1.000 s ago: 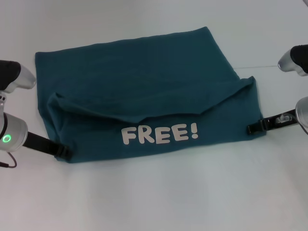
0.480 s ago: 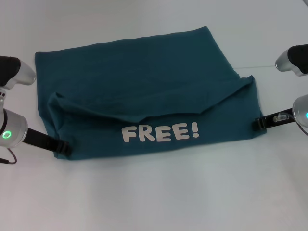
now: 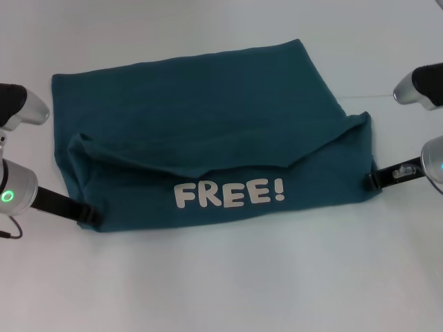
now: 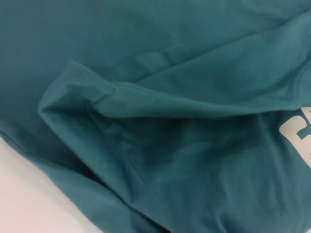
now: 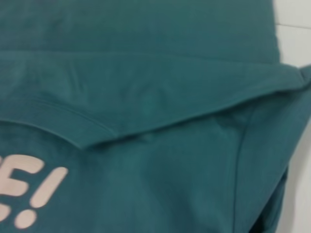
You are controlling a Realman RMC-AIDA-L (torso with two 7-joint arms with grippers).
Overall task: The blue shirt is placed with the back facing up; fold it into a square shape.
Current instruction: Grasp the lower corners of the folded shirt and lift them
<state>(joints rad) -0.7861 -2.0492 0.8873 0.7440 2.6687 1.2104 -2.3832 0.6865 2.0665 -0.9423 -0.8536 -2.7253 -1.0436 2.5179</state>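
The blue shirt lies on the white table, with its near part folded over so the white "FREE!" lettering faces up. The folded flap's edge runs unevenly across the middle. My left gripper sits low at the shirt's near-left corner, touching the cloth. My right gripper rests at the shirt's right edge, just beside the fold. The left wrist view is filled with the shirt and its creased fold. The right wrist view shows the shirt, its hem and part of the lettering.
The white table stretches out on all sides of the shirt, with bare surface in front. Both arms' upper housings hang at the far left and far right of the head view.
My right gripper has barely moved, nearly closing at the shirt's right edge. The left arm stayed in place. The shirt has stayed put.
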